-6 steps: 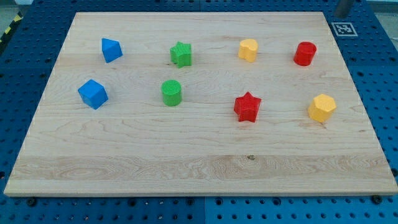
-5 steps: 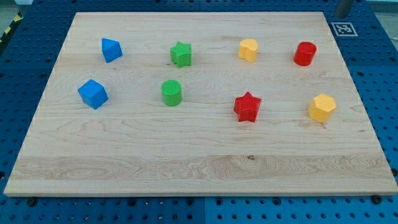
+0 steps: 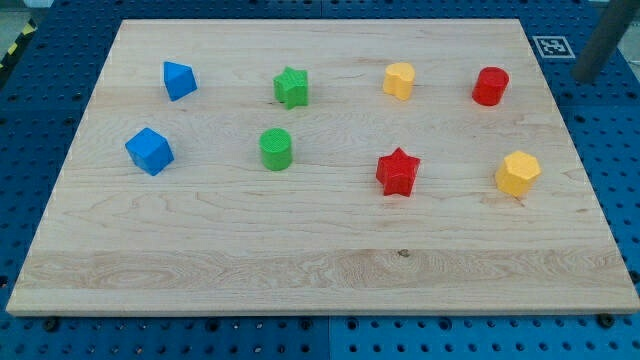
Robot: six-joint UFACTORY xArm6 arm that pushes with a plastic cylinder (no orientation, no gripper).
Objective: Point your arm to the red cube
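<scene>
A red block (image 3: 490,86), squat and roundish, stands near the top right corner of the wooden board (image 3: 320,250). A red star (image 3: 397,171) stands lower, right of the middle. The dark rod comes in at the view's top right. My tip (image 3: 584,78) is off the board's right edge, over the blue table. It is to the right of the red roundish block, about level with it and well apart from it.
Other blocks on the board: a blue angular block (image 3: 179,80), a blue cube (image 3: 149,151), a green star (image 3: 291,87), a green cylinder (image 3: 276,149), a yellow roundish block (image 3: 399,80) and a yellow hexagon (image 3: 517,173). A black-and-white marker (image 3: 552,45) lies beside the top right corner.
The rod has moved down and to the right from the top edge, so more of it shows. No block has moved.
</scene>
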